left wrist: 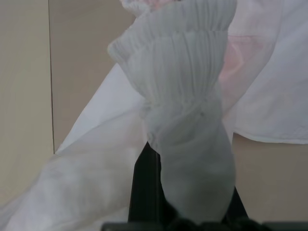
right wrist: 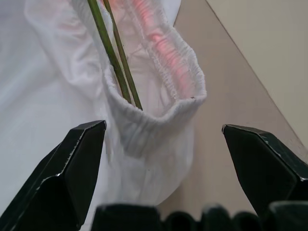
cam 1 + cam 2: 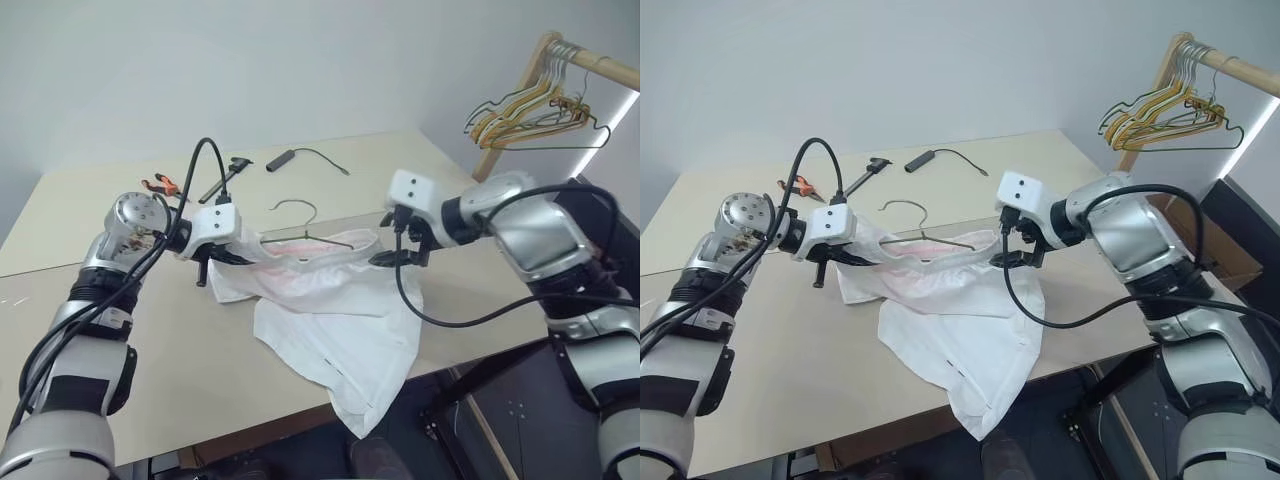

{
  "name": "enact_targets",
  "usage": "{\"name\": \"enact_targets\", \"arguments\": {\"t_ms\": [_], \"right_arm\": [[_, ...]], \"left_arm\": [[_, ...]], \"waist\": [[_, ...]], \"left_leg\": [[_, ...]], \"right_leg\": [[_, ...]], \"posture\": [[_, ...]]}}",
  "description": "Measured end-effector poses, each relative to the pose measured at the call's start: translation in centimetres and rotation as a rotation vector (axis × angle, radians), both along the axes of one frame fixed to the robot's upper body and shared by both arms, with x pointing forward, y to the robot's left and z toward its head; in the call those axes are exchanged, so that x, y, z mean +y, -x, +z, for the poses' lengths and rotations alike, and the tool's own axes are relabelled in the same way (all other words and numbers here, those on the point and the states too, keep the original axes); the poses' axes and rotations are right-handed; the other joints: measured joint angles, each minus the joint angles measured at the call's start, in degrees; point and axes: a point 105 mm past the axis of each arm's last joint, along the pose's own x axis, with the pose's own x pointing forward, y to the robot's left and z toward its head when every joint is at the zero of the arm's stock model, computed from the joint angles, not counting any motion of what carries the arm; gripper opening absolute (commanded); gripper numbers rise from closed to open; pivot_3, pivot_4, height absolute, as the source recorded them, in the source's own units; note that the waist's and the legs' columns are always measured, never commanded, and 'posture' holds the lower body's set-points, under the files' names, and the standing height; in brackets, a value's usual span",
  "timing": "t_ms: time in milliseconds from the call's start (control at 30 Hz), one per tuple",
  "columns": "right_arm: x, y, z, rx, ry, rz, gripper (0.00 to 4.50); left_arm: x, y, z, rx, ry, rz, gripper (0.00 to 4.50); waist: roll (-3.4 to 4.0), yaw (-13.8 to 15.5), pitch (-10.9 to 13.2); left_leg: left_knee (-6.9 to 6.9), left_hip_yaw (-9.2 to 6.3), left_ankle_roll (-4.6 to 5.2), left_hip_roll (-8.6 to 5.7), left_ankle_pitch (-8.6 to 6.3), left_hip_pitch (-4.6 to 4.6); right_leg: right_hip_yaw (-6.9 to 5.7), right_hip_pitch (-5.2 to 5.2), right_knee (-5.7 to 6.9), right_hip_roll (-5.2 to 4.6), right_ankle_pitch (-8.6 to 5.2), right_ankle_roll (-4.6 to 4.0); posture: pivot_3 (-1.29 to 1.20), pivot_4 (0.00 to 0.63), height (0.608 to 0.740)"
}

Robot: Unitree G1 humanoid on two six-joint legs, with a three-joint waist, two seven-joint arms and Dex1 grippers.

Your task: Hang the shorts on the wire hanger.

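Hanging off the near table edge: one leg of the shorts [image 3: 335,345], a single white thin-fabric garment with a faint pink tinge, its gathered waistband lifted between the two grippers and the rest lying on the table [image 3: 90,330].

Wire hanger [image 3: 300,212]: one, thin and dark. Its hook is lying on the tabletop just behind the waistband; its triangular body is sitting inside the waist opening, and in the right wrist view two wire runs are passing down into the fabric at the waistband's right end.

Left gripper [image 3: 232,256]: one, pressed together and pinching the left end of the waistband; the left wrist view is showing bunched elastic running up from between its fingers.

Right gripper [image 2: 166,159]: one, spread wide, holding nothing, its fingers standing either side of the waistband's right end without touching it.

Progress, as a judgement: the hanger is looking already threaded into the waist, so the main step is appearing largely done. Remaining: the right end is waiting to be settled or gripped, and the whole is not yet lifted clear of the table.

Other items: one rack [image 3: 520,95] at the right, carrying one bunch of yellow and tan hangers [image 3: 530,115], number too tangled to count; one black cable with a plug [image 3: 300,156]; several small tools [image 3: 190,185] at the far side, count unclear.
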Motion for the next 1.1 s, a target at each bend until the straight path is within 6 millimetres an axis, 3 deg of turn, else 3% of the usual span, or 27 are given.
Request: {"name": "enact_targets", "arguments": {"t_ms": [100,200,567,767,800,967,1100], "right_arm": [[0.9,-0.1,-1.8,0.061,0.039,0.021,4.47],[2.3,-0.1,-2.8,0.082,0.064,0.071,3.87],[3.6,-0.3,-1.4,0.038,0.073,0.142,0.13],[3.2,0.0,-1.1,0.034,0.092,0.157,0.06],[3.0,0.0,-1.2,0.037,0.095,0.155,0.00],[2.3,1.0,-2.3,0.084,0.072,0.144,0.00],[0.3,1.8,-2.9,0.147,0.020,0.057,0.00]], "left_arm": [[-0.1,0.0,0.1,-0.003,0.002,-0.003,0.00],[-0.6,0.0,0.2,-0.008,0.006,-0.014,0.00],[-1.0,0.1,0.6,-0.016,0.003,-0.033,0.00],[-1.5,0.1,0.4,-0.013,0.011,-0.046,0.00],[-1.6,0.2,0.4,-0.013,0.015,-0.052,0.53],[-3.2,0.2,1.2,-0.042,0.122,-0.112,2.03],[-3.0,0.0,3.5,-0.051,0.268,-0.080,3.35]], "waist": [[0.00,-0.2,0.0],[0.00,-0.4,0.0],[0.01,-0.1,0.0],[0.01,-0.3,0.0],[0.01,-0.2,0.0],[0.01,-0.3,0.0],[0.01,-0.3,0.0]], "left_leg": [[0.00,0.00,0.00,0.00,0.00,0.01],[0.00,-0.03,0.00,0.00,0.00,0.02],[0.02,-0.06,0.00,-0.01,0.00,0.02],[0.02,-0.06,0.00,-0.01,0.00,0.01],[0.02,-0.06,0.00,-0.01,0.00,0.01],[0.03,-0.06,0.00,-0.01,0.00,0.00],[0.04,-0.07,0.00,-0.01,0.00,0.00]], "right_leg": [[0.00,-0.01,0.04,0.01,0.00,0.00],[0.00,0.00,0.11,0.01,0.00,-0.01],[-0.02,-0.01,0.17,-0.02,0.00,0.00],[-0.02,-0.03,0.19,-0.02,0.00,0.00],[-0.02,-0.02,0.19,-0.02,0.00,0.00],[-0.02,-0.03,0.19,-0.02,0.00,0.00],[-0.03,-0.03,0.18,-0.02,0.00,0.00]], "posture": [[-0.18,0.000,0.740],[-0.17,0.000,0.740],[-0.18,0.000,0.740],[-0.20,0.000,0.740],[-0.20,0.000,0.740],[-0.20,0.000,0.740],[-0.20,0.000,0.740]]}}
